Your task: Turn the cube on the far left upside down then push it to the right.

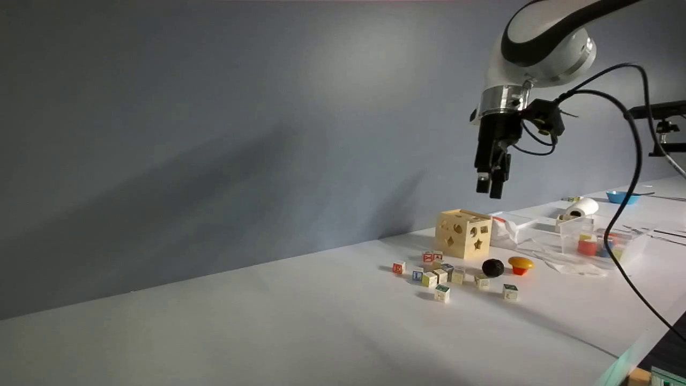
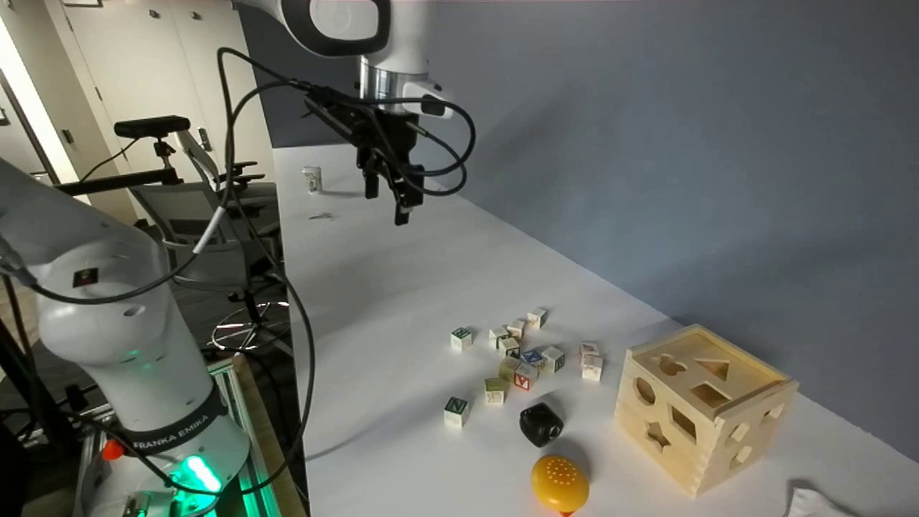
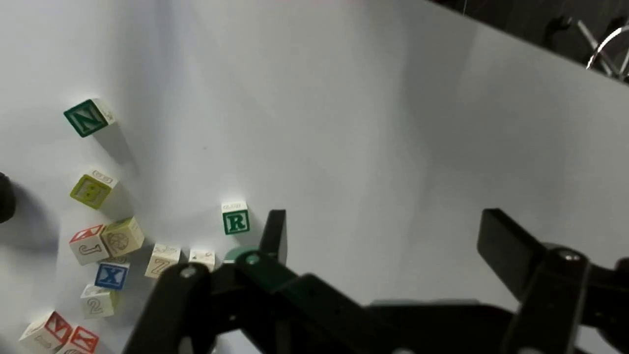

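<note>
Several tiny pale cream letter cubes lie on the white table. The leftmost cube (image 1: 399, 267), with a red letter face, stands a little apart at the left edge of the group in an exterior view. It appears to be the farthest cube (image 2: 536, 317) in an exterior view. In the wrist view it is hidden or out of view. My gripper (image 1: 490, 190) is high above the table, pointing down, apart from all cubes; it also shows in an exterior view (image 2: 386, 205). In the wrist view the gripper (image 3: 385, 216) has its fingers wide apart, with only table between them.
Close by are a green R cube (image 3: 236, 219), a green N cube (image 3: 87, 118) and a clustered group of cubes (image 2: 532, 358). A black round piece (image 2: 540, 424), an orange-yellow piece (image 2: 560, 482) and a wooden box (image 2: 703, 409) stand nearby. A wall runs behind the table.
</note>
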Robot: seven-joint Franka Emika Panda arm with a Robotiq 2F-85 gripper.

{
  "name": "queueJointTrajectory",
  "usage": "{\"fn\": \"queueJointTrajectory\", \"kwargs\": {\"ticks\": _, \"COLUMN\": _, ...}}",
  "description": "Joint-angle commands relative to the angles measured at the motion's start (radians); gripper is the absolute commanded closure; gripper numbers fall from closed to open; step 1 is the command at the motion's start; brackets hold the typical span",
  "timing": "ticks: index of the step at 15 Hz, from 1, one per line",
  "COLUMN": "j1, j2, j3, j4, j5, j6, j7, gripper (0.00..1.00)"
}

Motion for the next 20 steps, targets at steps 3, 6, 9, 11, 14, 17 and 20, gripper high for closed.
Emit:
{"fn": "queueJointTrajectory", "kwargs": {"ticks": 3, "j1": -0.050, "j2": 0.200, "j3": 0.086, "j4": -0.019, "j5": 0.033, "j6": 0.316, "j7": 0.242, "gripper": 0.00}}
{"fn": "queueJointTrajectory", "kwargs": {"ticks": 6, "j1": -0.076, "j2": 0.315, "j3": 0.103, "j4": -0.009, "j5": -0.001, "j6": 0.437, "j7": 0.335, "gripper": 0.00}}
{"fn": "queueJointTrajectory", "kwargs": {"ticks": 9, "j1": -0.098, "j2": 0.428, "j3": 0.101, "j4": -0.001, "j5": -0.019, "j6": 0.543, "j7": 0.399, "gripper": 0.00}}
{"fn": "queueJointTrajectory", "kwargs": {"ticks": 11, "j1": -0.103, "j2": 0.497, "j3": 0.101, "j4": 0.002, "j5": -0.022, "j6": 0.602, "j7": 0.421, "gripper": 0.00}}
{"fn": "queueJointTrajectory", "kwargs": {"ticks": 14, "j1": -0.097, "j2": 0.579, "j3": 0.107, "j4": 0.002, "j5": -0.065, "j6": 0.674, "j7": 0.460, "gripper": 0.00}}
{"fn": "queueJointTrajectory", "kwargs": {"ticks": 17, "j1": -0.088, "j2": 0.650, "j3": 0.105, "j4": 0.005, "j5": -0.118, "j6": 0.786, "j7": 0.504, "gripper": 0.00}}
{"fn": "queueJointTrajectory", "kwargs": {"ticks": 20, "j1": -0.088, "j2": 0.638, "j3": 0.099, "j4": -0.010, "j5": -0.093, "j6": 0.775, "j7": 0.472, "gripper": 0.00}}
